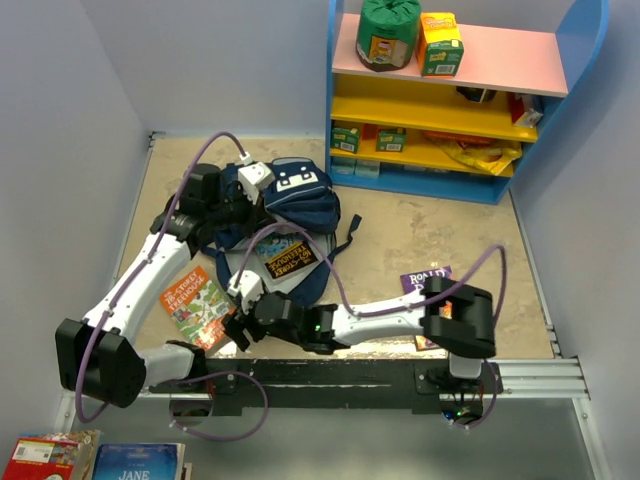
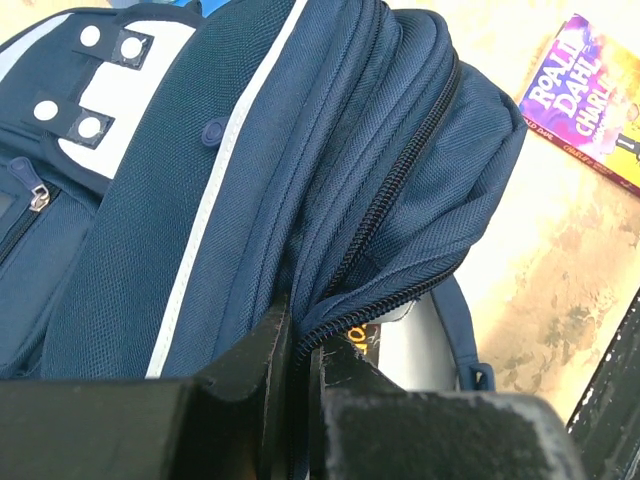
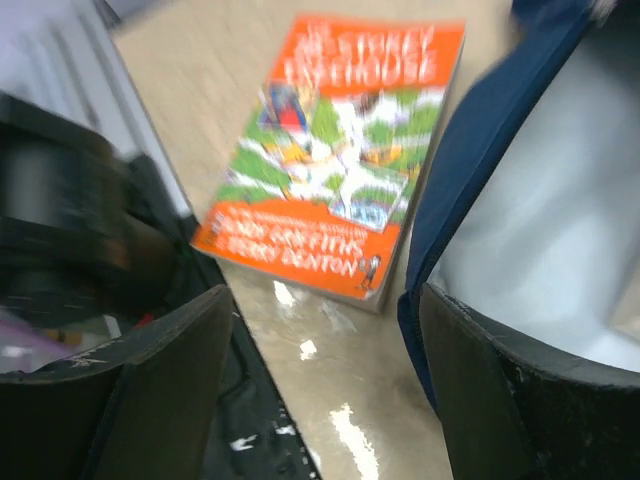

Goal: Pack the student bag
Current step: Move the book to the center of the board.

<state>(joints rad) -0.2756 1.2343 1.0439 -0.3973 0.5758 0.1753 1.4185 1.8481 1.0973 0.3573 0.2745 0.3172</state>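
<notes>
The left tool [image 1: 232, 205], seen from above, is pressed together on the upper part of the student bag [image 1: 295, 195]. The bag lies mid-bench [image 1: 430, 230] with its mouth toward the bottom of the frame. The right tool [image 1: 238, 330] stands spread just below that mouth, beside an orange book [image 1: 200, 305]. A book with a yellow title [image 1: 290, 258] sits in the opening, so packing looks begun but not finished: the orange book and a purple book [image 1: 422, 281] at right centre lie outside. Open bench lies right of the bag; the shelf [image 1: 500, 50] closes the upper right. In the left wrist view the fingers [image 2: 255, 350] pinch the fabric by the zipper, apparently holding the mouth up, with only a narrow gap beneath. The right wrist view is blurred. Its jaws are wide apart over bare bench, with the orange book ahead at centre and the bag's blue rim at right. A dark rail sits close at left, so room there looks tight.
</notes>
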